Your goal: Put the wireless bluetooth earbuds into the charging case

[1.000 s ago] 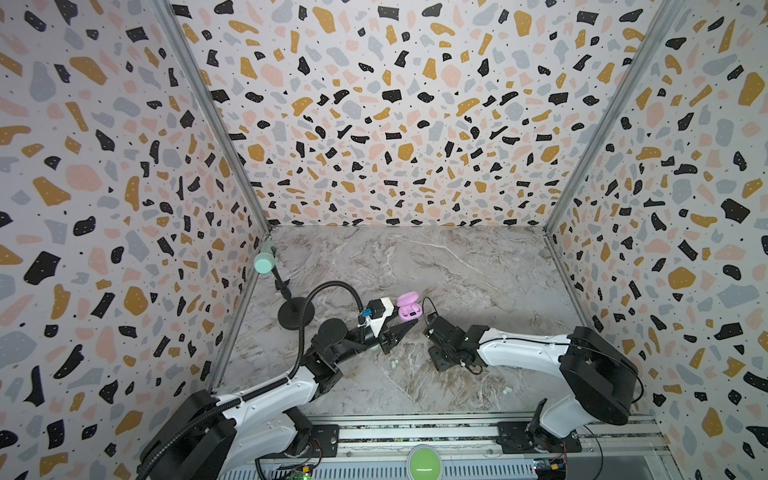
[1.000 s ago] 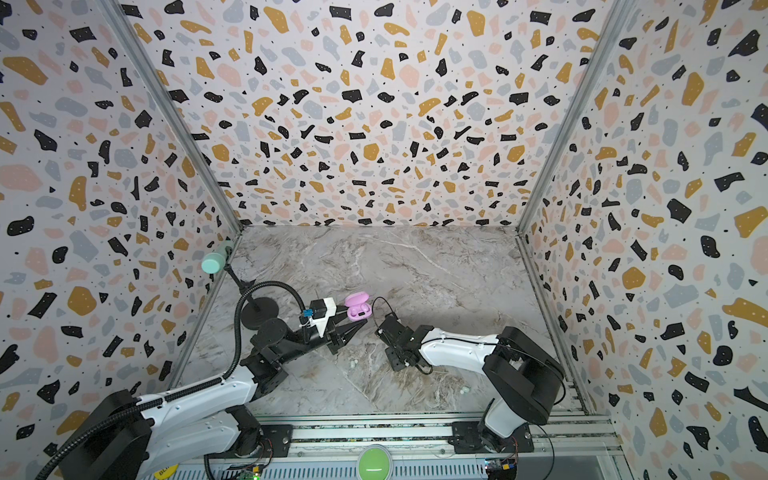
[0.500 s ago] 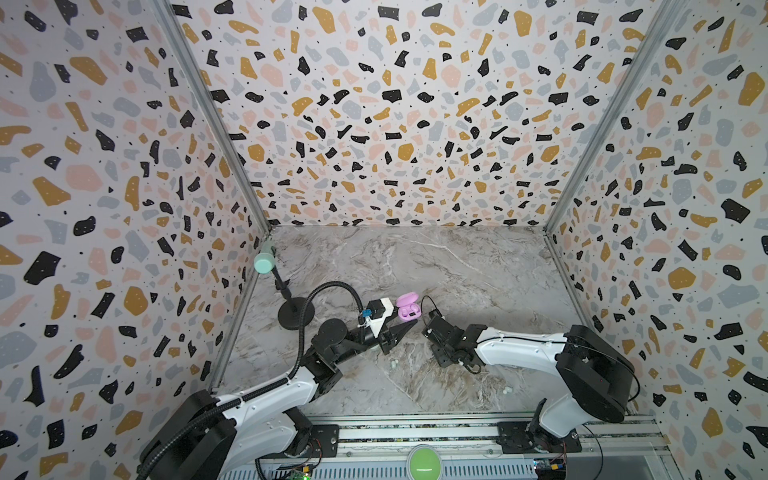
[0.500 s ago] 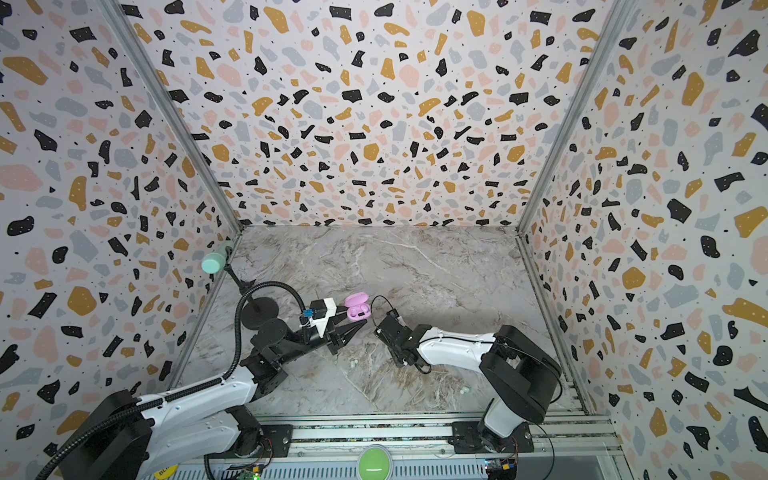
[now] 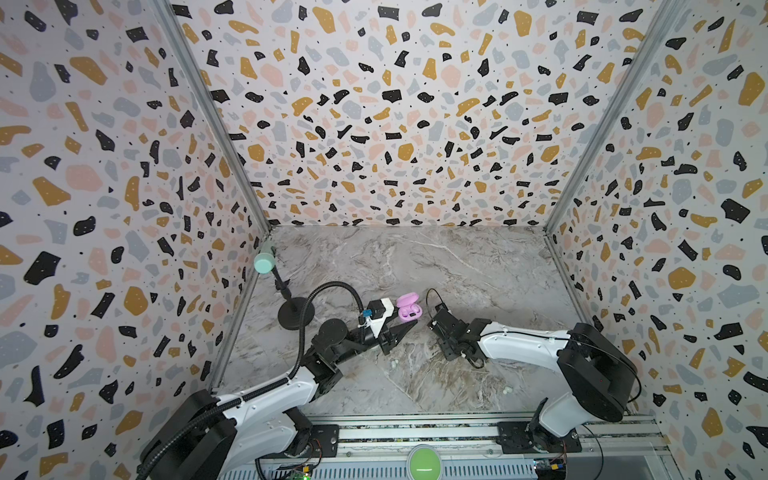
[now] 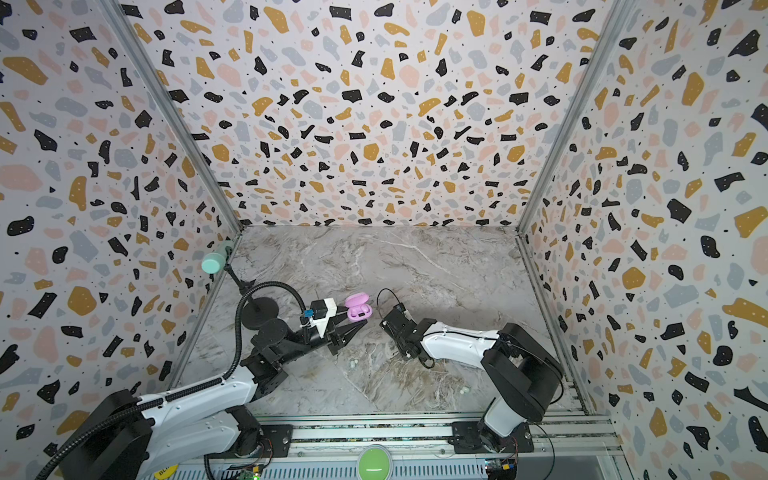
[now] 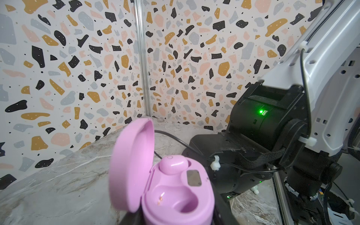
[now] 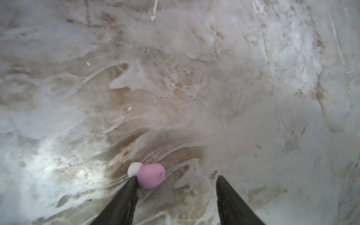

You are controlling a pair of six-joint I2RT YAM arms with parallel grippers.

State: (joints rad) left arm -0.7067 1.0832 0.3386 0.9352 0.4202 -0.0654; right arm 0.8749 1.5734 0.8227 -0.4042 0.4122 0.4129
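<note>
The left claw [image 5: 404,319] is shut tight on the pink charging case [image 5: 408,306] and holds it near the middle of the desk [image 5: 457,266]. The case's lid [image 5: 407,298] stands open on the far side.

In both top views the case is small, and what is inside it is hard to see. The left wrist view looks right into it. One pink bud [image 7: 173,164] sits snug in one slot. The other slot [image 7: 179,200] is bare.

In both top views the right claw [image 8: 176,178] shows only its black back. It points down at the desk, just to the right of the case, and its jaws are hidden. The right wrist view shows them. They stand apart and hold nothing. A second pink bud [image 8: 151,175] with a white soft tip lies on the desk between them, touching one finger [image 8: 130,191] and well apart from the other one. The top views do not show this bud, since the claw covers it.

Both top views also show one pale bud [image 5: 394,364] on the desk, nearer than the left claw. Another pale bud [image 5: 507,390] lies nearer still and to the right, close to the right arm.
</note>
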